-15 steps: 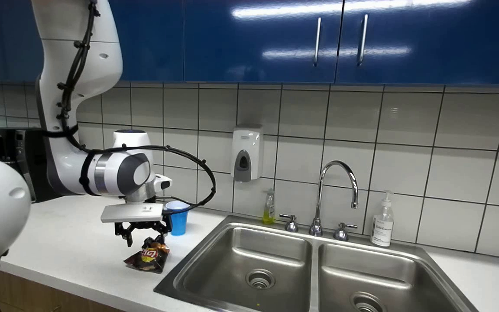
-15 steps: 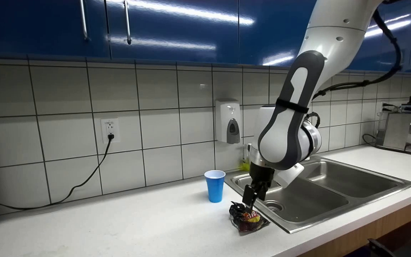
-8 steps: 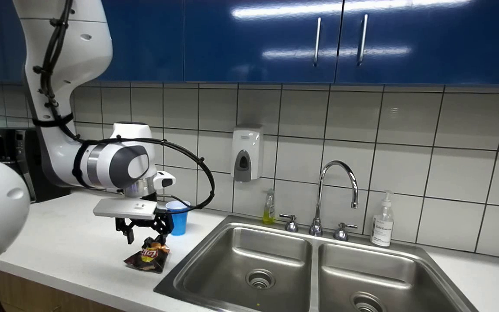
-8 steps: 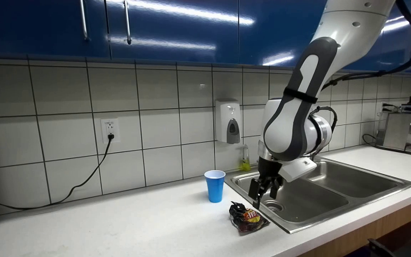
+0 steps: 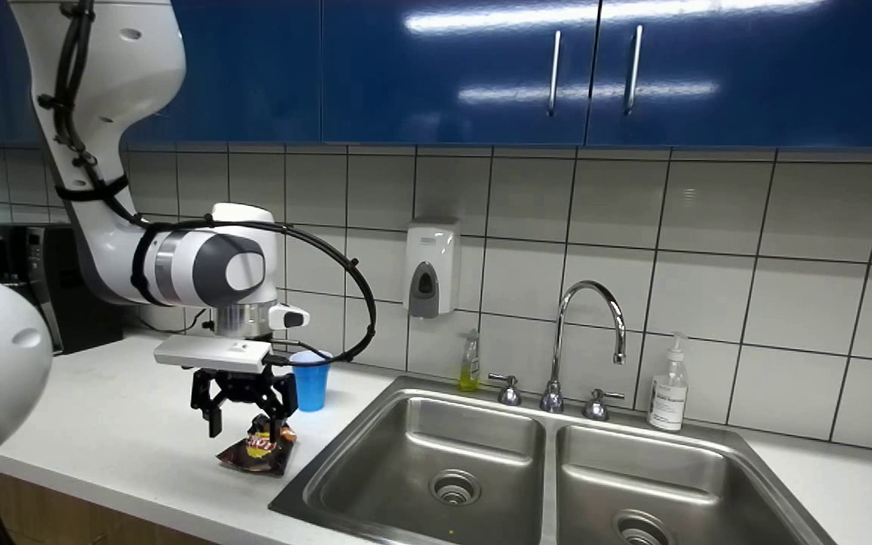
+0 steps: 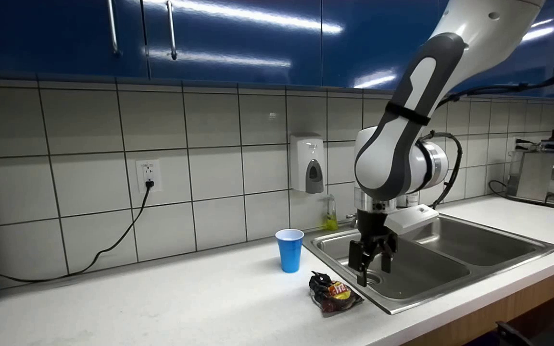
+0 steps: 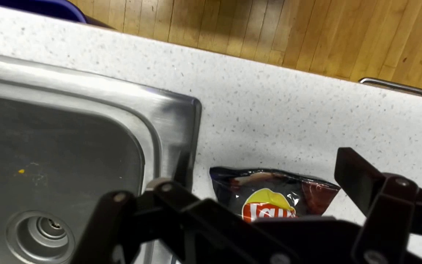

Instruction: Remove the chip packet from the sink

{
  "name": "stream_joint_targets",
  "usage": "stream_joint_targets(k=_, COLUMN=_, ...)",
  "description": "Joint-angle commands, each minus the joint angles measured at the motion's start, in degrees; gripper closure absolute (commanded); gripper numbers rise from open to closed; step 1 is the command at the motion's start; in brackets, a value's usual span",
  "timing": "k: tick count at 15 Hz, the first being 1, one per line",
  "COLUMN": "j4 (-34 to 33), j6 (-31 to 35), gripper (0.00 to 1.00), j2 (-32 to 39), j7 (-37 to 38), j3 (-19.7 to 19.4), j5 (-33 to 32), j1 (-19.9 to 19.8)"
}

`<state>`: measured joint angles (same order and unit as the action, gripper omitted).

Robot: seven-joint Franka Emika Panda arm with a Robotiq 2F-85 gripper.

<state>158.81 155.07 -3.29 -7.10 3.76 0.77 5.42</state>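
Observation:
The chip packet [image 5: 256, 456] is black with a red and yellow label and lies on the white counter beside the sink [image 5: 549, 473]. It also shows in an exterior view [image 6: 337, 294], left of the sink rim [image 6: 392, 306]. My gripper [image 5: 245, 433] is open and empty, pointing down. In an exterior view the gripper [image 6: 374, 276] appears right of the packet, in front of the sink. In the wrist view the packet [image 7: 269, 196] lies between the spread fingers [image 7: 264, 163]; its lower part is hidden by the gripper. The sink basin [image 7: 174, 113] is left of it.
A blue cup [image 5: 310, 387] stands on the counter behind the packet. A chrome faucet [image 5: 557, 348], a yellow soap bottle [image 5: 470, 363] and a white pump bottle [image 5: 668, 390] stand behind the sink. The counter's front edge [image 7: 247, 62] is near the packet.
My gripper has moved off the packet, rightward in an exterior view, and turned from tilted to upright. The packet stays in place on the counter.

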Motion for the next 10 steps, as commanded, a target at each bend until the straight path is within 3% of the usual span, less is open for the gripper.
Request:
stream_joint_targets(k=1, j4=-0.02, j6=-1.16, gripper=0.0, j2=-0.57, j7=0.18, j3=0.01, j5=-0.16, j1=-0.15)
stream_joint_targets(k=10, j4=-0.11, j6=-2.55, gripper=0.0, j2=-1.41, j7=0.8, j3=-0.11, j5=-0.39, j1=-0.16)
